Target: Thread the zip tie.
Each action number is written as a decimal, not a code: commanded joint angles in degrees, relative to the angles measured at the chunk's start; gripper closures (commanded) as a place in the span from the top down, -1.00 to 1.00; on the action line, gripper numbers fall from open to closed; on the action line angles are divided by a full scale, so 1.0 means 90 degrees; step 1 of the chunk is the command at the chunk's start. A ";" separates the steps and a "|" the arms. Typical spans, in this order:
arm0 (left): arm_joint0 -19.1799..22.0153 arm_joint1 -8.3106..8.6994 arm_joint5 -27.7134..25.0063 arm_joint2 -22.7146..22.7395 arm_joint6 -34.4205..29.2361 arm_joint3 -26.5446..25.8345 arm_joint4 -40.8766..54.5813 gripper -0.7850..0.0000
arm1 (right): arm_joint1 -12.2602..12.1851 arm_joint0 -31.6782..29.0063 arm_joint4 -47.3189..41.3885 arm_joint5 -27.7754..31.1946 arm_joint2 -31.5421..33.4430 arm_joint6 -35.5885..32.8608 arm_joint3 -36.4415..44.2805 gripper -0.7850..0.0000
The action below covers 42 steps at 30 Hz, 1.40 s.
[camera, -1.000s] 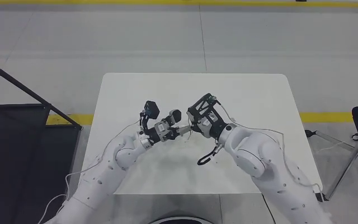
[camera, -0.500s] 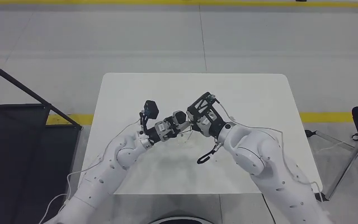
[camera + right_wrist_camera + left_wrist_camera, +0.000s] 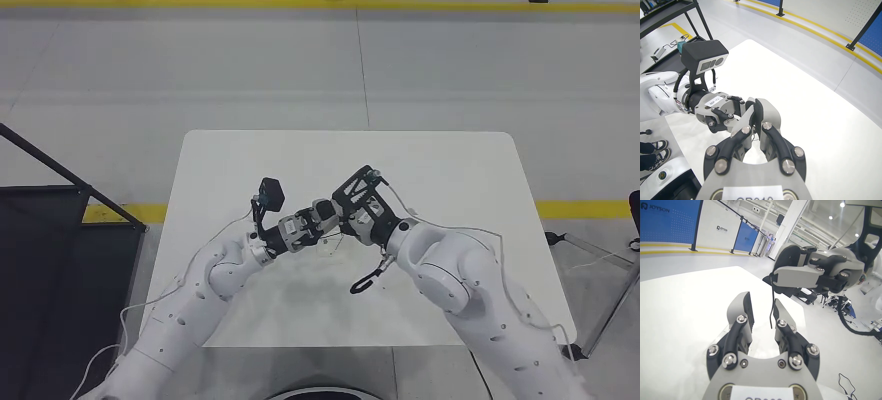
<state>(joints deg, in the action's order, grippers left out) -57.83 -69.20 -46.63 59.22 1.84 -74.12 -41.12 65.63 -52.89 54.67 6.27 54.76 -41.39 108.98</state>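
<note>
A thin black zip tie (image 3: 772, 302) hangs down from my right gripper (image 3: 775, 278), which is shut on its head end above the white table (image 3: 687, 306). My left gripper (image 3: 762, 299) is open just below, and the tie's tail dangles between its fingers, close to one pad (image 3: 776, 309) and apart from the other. In the top view the left gripper (image 3: 322, 214) and the right gripper (image 3: 340, 222) meet tip to tip over the table's middle. In the right wrist view the right gripper (image 3: 755, 111) is pinched together, hiding most of the tie.
The white table (image 3: 450, 180) is bare around the grippers but for a clear, see-through piece beneath them. A black cable loop (image 3: 366, 278) hangs from the right arm. A dark metal frame (image 3: 60, 170) stands off the table's left side.
My left gripper has partly closed, close to the right gripper's tips. The right gripper has shifted slightly left.
</note>
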 commanded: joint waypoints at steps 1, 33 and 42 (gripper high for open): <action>0.0000 -0.0006 -0.0004 0.0007 0.0007 -0.0002 -0.0014 -0.35 | 0.0010 -0.0002 0.0006 0.0004 0.0005 -0.0006 -0.0003 -1.00; 0.0008 -0.0051 -0.0345 0.0192 -0.0165 0.0134 0.0180 -1.00 | 0.0041 -0.0592 -0.0070 0.0172 0.0654 0.0331 0.0290 1.00; 0.0121 -0.0051 -0.0952 0.0180 -0.0313 0.0354 0.0336 -1.00 | -0.0106 -0.1250 -0.0776 0.1313 0.1468 0.0627 0.0317 1.00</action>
<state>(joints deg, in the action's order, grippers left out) -56.86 -69.64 -54.81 60.88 -0.83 -71.19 -38.47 64.84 -63.67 48.83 15.98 67.14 -35.76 112.12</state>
